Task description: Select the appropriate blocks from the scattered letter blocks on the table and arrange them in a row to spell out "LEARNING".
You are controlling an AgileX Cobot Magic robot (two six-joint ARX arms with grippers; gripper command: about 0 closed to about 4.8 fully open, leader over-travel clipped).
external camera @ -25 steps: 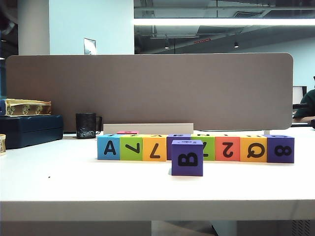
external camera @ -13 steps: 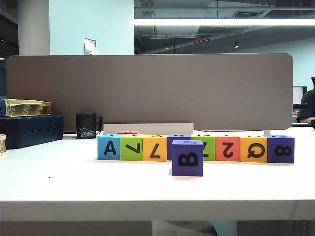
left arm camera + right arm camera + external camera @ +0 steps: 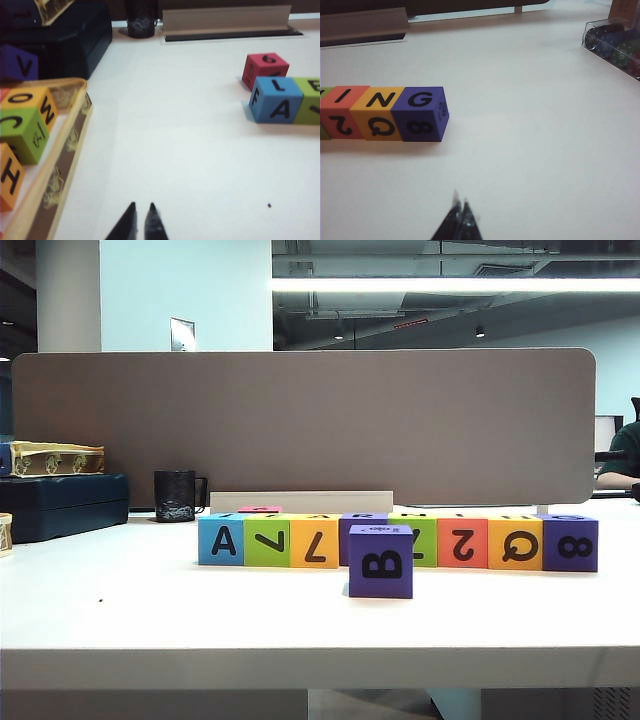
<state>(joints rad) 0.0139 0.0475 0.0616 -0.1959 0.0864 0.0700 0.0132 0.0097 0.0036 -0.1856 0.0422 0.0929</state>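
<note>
Spelling check: we judge the row of letter blocks complete, eight cubes side by side on the table just before the partition.
Row ends: blue block shows L on top; purple end block shows G, after I and N.
Stray cubes: purple B block stands just in front of the row's middle; a red block sits just behind the blue one.
Left gripper: tips together, empty, over bare table well clear of the row.
Right gripper: tips together, empty, near the G end, not touching.
Spare blocks: in a tray at the left.
Our advice: keep both arms back, leave the row unnudged, and confirm the middle letters, which these views hide.
</note>
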